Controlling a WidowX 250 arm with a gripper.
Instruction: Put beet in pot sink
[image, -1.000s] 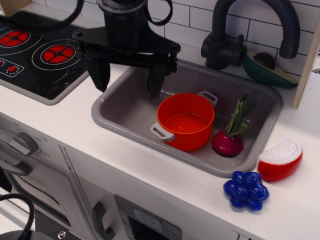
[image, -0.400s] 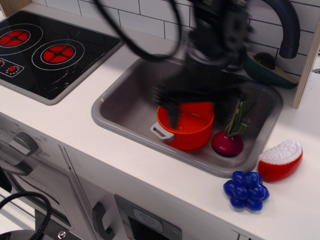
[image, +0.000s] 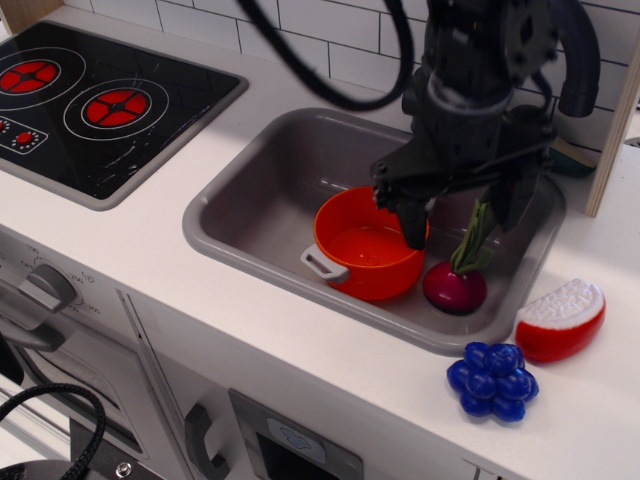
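Note:
The beet (image: 455, 286), a magenta bulb with green stalks pointing up and back, lies on the floor of the grey sink (image: 250, 215) at the right. The orange pot (image: 366, 244) with grey handles stands empty in the sink, just left of the beet. My black gripper (image: 463, 218) is open and empty. It hangs over the sink above the beet, one finger (image: 414, 222) over the pot's right rim and the other (image: 514, 205) right of the stalks. The stalks rise between the fingers.
A dark faucet (image: 578, 60) rises behind the sink, partly hidden by the arm. A black stovetop (image: 90, 100) is at the left. A red-and-white wedge (image: 561, 320) and a blue grape cluster (image: 493, 380) lie on the counter right of the sink.
My gripper has swept from the sink's left rim to the right, across the pot, and now hangs over the beet. The pot and beet have not moved.

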